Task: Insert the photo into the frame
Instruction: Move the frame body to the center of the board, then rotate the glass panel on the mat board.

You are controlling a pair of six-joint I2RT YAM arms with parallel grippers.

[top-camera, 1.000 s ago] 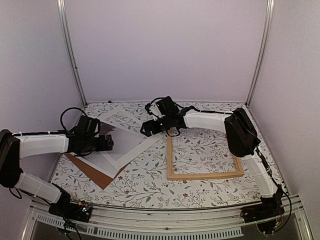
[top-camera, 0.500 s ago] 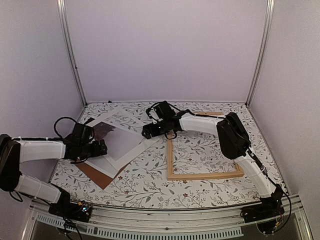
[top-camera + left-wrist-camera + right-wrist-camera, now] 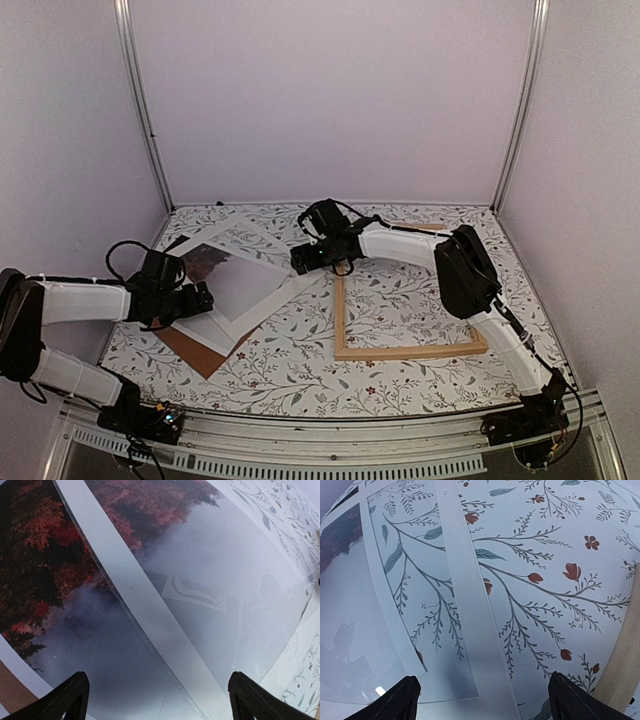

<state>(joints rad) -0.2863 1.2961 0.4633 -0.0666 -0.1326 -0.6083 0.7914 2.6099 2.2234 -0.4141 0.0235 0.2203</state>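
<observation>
**A:** How will the photo [image 3: 240, 280] handle?

**B:** I'd judge it light, thin and bendy. It should crease easily, and the sheen in the left wrist view suggests a slick face. It lies flat in a stack, so pinching straight down would find little to grip. I'd take it at a free edge or corner, with a shallow bite, and keep it level so it doesn't sag.

**A:** Where is it?

**B:** It's on the left half of the floral tablecloth [image 3: 300, 375], with its dark red band toward the far-left side. It rests on the brown backing board [image 3: 190, 350]. A strip of the white mat [image 3: 145, 610] runs diagonally across it, with print showing on both sides. That strip probably has to come off first.

**A:** And the hands?

**B:** The left gripper [image 3: 157, 697] hangs low over the misty part of the photo. Its fingers are spread wide with nothing between them, and I can't tell whether they touch the surface. The right gripper [image 3: 482, 695] is spread just as wide and holds nothing. It sits over the mat's right-hand end, where bare cloth shows through the window.

**A:** The frame?

**B:** The light wooden frame [image 3: 410, 351] lies flat to the right of the stack, apart from the photo, with only tablecloth showing inside it. The right gripper is between the two.
</observation>
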